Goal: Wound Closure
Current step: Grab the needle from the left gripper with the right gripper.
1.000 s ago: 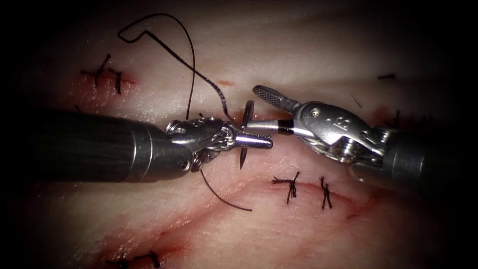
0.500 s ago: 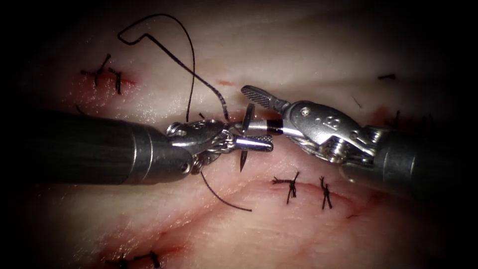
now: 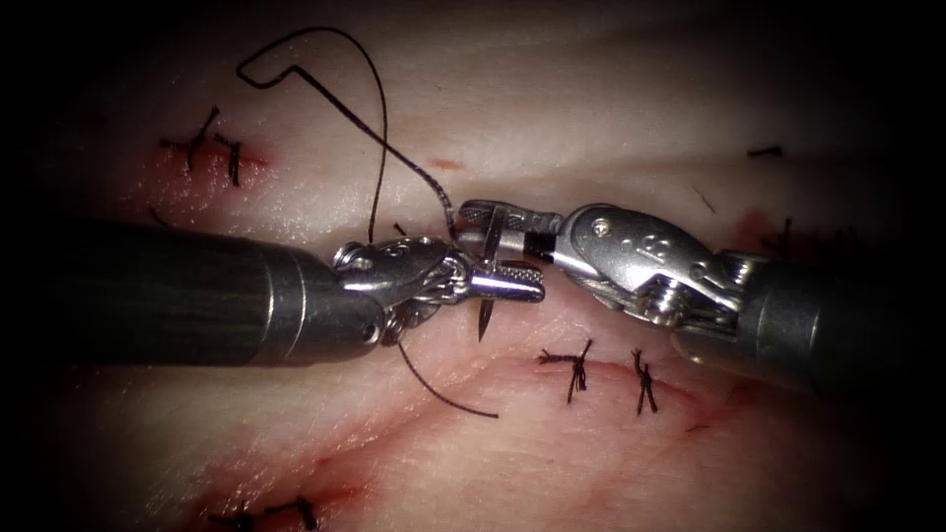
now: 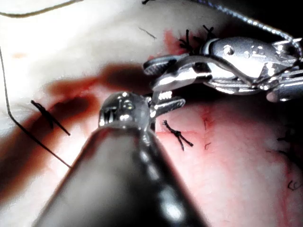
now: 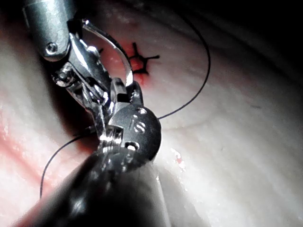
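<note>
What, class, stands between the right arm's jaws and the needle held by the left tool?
Nothing visible does. The right tool has its jaws shut on the needle near its thread end, while the left tool grips it at mid-curve. The needle is clear of the tissue.

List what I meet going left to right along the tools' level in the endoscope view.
Left arm's shaft → left hand, holding the needle clear of the tissue → right hand, closed on the needle's upper part → right arm's wrist → right arm's shaft.
</note>
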Tool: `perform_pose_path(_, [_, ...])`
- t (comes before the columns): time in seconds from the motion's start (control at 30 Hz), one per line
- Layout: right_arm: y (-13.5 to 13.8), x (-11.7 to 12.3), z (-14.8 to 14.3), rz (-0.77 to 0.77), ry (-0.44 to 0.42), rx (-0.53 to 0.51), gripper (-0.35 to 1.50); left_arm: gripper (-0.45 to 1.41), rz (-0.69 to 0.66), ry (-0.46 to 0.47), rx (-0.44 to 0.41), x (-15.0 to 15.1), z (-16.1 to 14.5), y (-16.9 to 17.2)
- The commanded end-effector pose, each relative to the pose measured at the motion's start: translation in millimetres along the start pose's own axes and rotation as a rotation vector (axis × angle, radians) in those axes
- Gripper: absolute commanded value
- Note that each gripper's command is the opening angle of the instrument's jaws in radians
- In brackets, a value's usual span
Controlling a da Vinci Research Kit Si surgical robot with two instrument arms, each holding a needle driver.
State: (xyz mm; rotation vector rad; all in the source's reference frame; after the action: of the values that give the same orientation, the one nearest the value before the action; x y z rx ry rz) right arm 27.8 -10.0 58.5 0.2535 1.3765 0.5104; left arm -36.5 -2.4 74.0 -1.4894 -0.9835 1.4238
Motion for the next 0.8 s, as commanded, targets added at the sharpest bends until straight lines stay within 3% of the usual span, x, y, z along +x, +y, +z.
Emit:
perform_pose_path(0.03, [0.8, 0.4, 0.6, -0.029, 0.008, -0.009, -0.35, -0.45, 0.001, 0.0, -0.003, 0.2, 0.7, -0.4])
perform_pose_path(0.2, [1.4, 0.1, -0.1, -0.078, 0.009, -0.018, -0.35, -0.45, -0.001, -0.011, -0.007, 0.3, 0.7, -0.2])
perform_pose_path(0.23, [1.6, 0.0, -0.3, -0.085, 0.009, -0.02, -0.35, -0.38, -0.002, -0.015, -0.004, 0.3, 0.7, -0.2])
perform_pose_path(0.3, [2.1, -0.3, -0.8, -0.087, 0.009, -0.018, -0.35, 0.32, -0.005, -0.026, 0.001, 0.7, 0.7, -0.1])
perform_pose_path(0.33, [2.4, -0.4, -1.0, -0.088, 0.009, -0.017, -0.35, 0.78, -0.007, -0.031, 0.004, 0.9, 0.7, -0.2])
perform_pose_path(0.4, [3.4, -0.9, -1.6, -0.093, 0.01, -0.009, -0.35, 1.38, 0.024, -0.06, 0.051, 1.4, 0.6, -0.3])
perform_pose_path(0.5, [4.8, -2.0, -1.7, -0.105, 0.023, 0.03, -0.35, 1.4, 0.107, -0.13, 0.17, 1.3, 0.3, -0.7])
perform_pose_path(0.63, [6.1, -3.2, -1.4, -0.118, 0.046, 0.065, -0.35, 1.4, 0.178, -0.214, 0.229, 0.4, 0.1, -1.3])
perform_pose_path(0.67, [7.1, -3.9, -1.2, -0.128, 0.05, 0.087, -0.35, 1.31, 0.214, -0.263, 0.27, -0.6, 0.1, -1.9])
perform_pose_path(0.77, [7.8, -4.4, -0.9, -0.147, 0.057, 0.102, -0.35, 1.25, 0.254, -0.301, 0.291, -1.6, 0.2, -2.5])
perform_pose_path(0.8, [8.3, -4.7, -0.6, -0.163, 0.068, 0.117, -0.35, 1.13, 0.284, -0.33, 0.297, -2.3, 0.3, -3.0])
